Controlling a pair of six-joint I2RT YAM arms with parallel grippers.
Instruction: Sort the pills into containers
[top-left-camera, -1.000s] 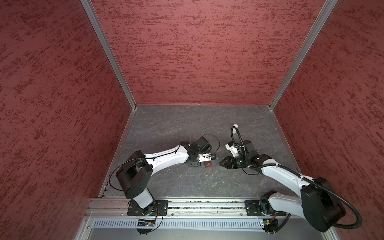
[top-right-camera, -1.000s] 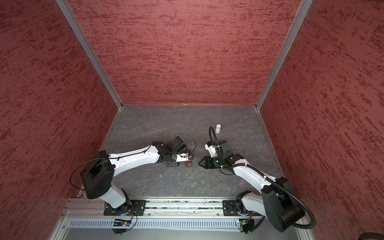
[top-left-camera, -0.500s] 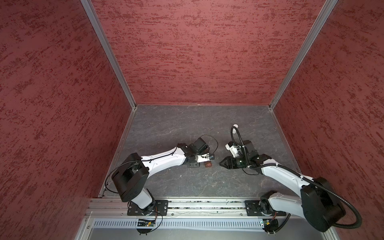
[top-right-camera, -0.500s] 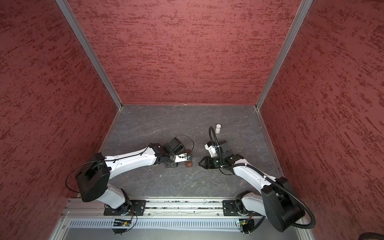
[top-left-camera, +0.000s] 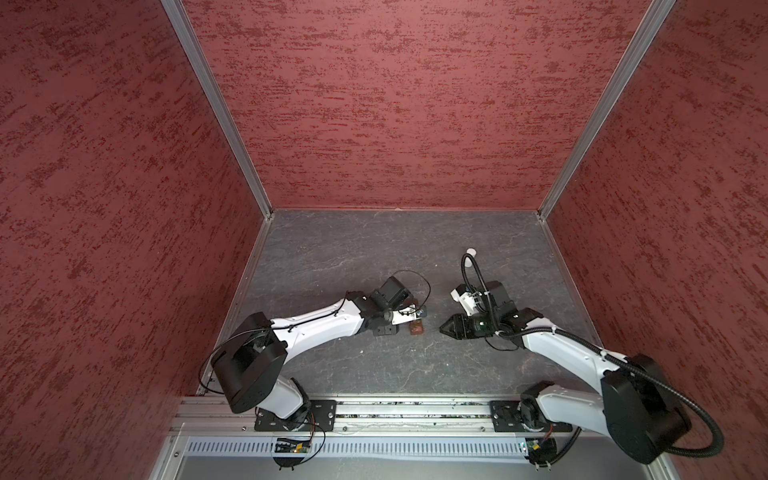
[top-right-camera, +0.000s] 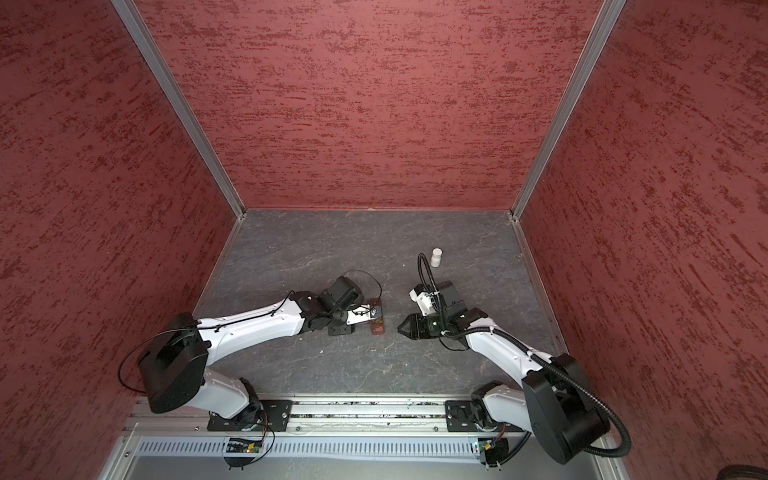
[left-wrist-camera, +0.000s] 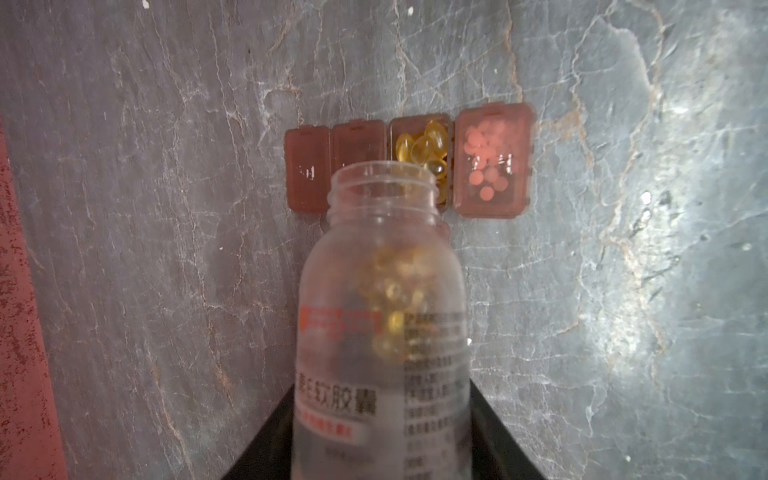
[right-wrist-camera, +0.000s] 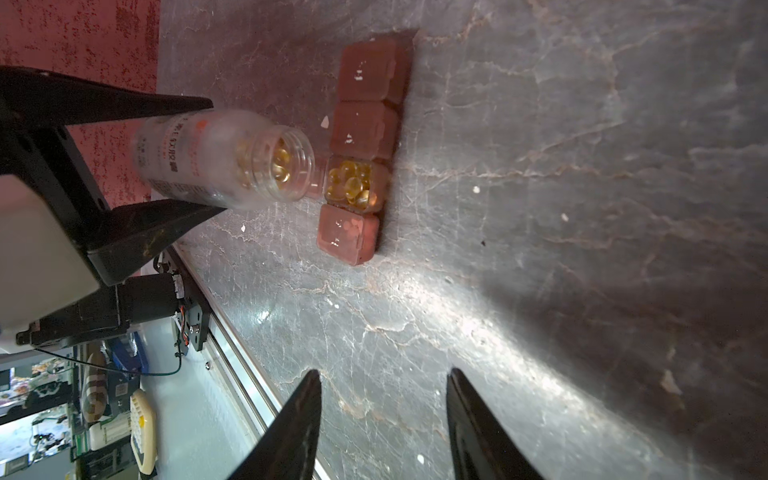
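my left end effector (right-wrist-camera: 195, 156) grips the bottle (left-wrist-camera: 380, 332) tipped over the containers (left-wrist-camera: 307, 166) so pills (left-wrist-camera: 422, 143) drop in, right end effector (right-wrist-camera: 383, 374) open.

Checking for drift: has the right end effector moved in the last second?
No. The right end effector sits as far right of the pill box as before.
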